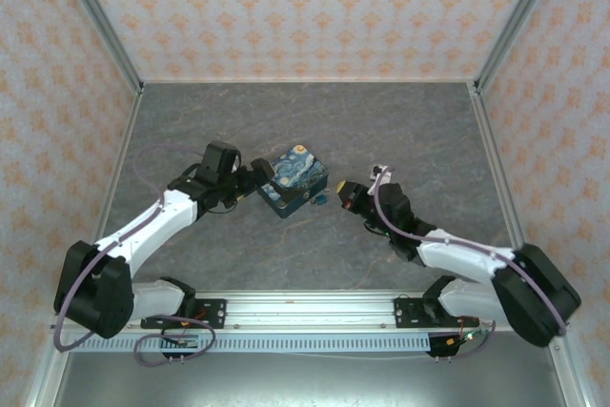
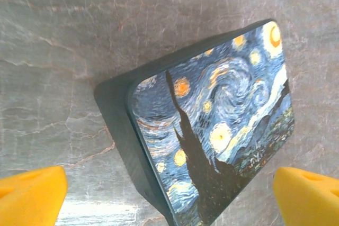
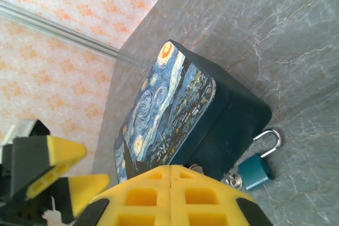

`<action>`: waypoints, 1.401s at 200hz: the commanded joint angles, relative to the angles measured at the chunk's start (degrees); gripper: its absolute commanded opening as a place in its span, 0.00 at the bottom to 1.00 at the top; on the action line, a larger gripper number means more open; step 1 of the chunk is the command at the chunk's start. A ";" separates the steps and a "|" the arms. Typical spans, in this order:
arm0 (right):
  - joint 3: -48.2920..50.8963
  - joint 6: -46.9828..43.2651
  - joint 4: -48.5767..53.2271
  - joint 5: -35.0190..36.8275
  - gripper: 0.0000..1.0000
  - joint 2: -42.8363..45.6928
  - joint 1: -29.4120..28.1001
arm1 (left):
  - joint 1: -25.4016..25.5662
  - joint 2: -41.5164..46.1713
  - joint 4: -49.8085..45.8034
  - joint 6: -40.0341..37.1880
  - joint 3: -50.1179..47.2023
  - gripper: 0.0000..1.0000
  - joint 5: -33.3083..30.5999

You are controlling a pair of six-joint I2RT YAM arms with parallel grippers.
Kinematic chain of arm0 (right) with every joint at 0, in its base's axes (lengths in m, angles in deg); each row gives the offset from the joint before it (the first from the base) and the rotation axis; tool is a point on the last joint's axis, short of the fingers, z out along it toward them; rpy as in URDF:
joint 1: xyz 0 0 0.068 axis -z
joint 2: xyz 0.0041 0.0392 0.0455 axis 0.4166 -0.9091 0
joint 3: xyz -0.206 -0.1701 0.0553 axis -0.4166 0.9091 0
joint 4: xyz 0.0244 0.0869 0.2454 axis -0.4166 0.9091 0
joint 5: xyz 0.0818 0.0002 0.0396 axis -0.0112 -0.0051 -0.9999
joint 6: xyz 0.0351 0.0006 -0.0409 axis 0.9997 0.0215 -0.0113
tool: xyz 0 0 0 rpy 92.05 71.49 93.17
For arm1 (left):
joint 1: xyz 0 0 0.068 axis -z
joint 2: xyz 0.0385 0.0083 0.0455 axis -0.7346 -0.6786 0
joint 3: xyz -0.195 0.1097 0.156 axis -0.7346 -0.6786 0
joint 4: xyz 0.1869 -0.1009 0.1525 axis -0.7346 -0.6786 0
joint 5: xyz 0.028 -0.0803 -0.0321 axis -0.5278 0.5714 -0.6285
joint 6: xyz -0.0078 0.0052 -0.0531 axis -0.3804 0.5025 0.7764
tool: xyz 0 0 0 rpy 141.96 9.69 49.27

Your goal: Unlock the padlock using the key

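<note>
The tiny teal padlock (image 3: 256, 172) lies on the table by the front-right side of the starry-night tin (image 3: 169, 107), its thin metal loop (image 3: 267, 142) pointing away. A metal key ring (image 3: 231, 179) sits at the lock's base. My right gripper (image 3: 170, 170) is shut, fingers pressed together just left of the lock. A small metal piece (image 3: 195, 168) peeks out past its tip; I cannot tell whether it is pinched. From above, the right gripper (image 1: 337, 192) is beside the padlock (image 1: 322, 199). My left gripper (image 2: 169, 199) is open, its fingers (image 2: 32, 194) spread either side of the tin (image 2: 212, 120).
The tin (image 1: 294, 178) stands mid-table on the grey marbled surface (image 1: 410, 131), with the left gripper (image 1: 259, 176) at its left side. Patterned walls (image 1: 305, 7) enclose the table on three sides. Open floor lies behind the tin and towards the right.
</note>
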 commanded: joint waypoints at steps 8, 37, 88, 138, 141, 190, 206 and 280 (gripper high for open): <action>-5.89 -8.90 25.66 -0.25 0.11 7.16 1.07 | -0.36 3.30 -7.44 -4.07 2.54 1.00 -5.88; -8.95 -9.44 29.93 -5.77 0.33 7.36 1.45 | -0.43 6.72 -9.31 -4.77 2.74 1.00 -7.31; -16.61 -5.78 25.86 -15.07 0.61 -6.60 -1.08 | -0.43 10.75 -12.17 -5.46 1.93 1.00 -9.05; -21.53 1.55 14.85 -15.80 0.67 -20.38 -5.14 | -0.78 12.43 -13.70 -5.47 1.15 1.00 -9.52; -21.86 1.72 14.65 -15.66 0.67 -21.00 -5.40 | -0.78 12.57 -13.75 -5.51 1.17 1.00 -9.46; -24.21 4.87 8.42 -16.23 0.68 -28.71 -6.54 | -2.01 13.00 -14.06 -5.38 0.90 1.00 -8.48; -25.32 4.94 6.47 -17.85 0.68 -30.60 -6.63 | -2.43 13.04 -14.16 -5.29 0.78 1.00 -8.33; -27.86 4.94 -1.48 -19.51 0.69 -36.21 -6.72 | -7.24 12.97 -11.91 -4.64 -1.16 1.00 -3.05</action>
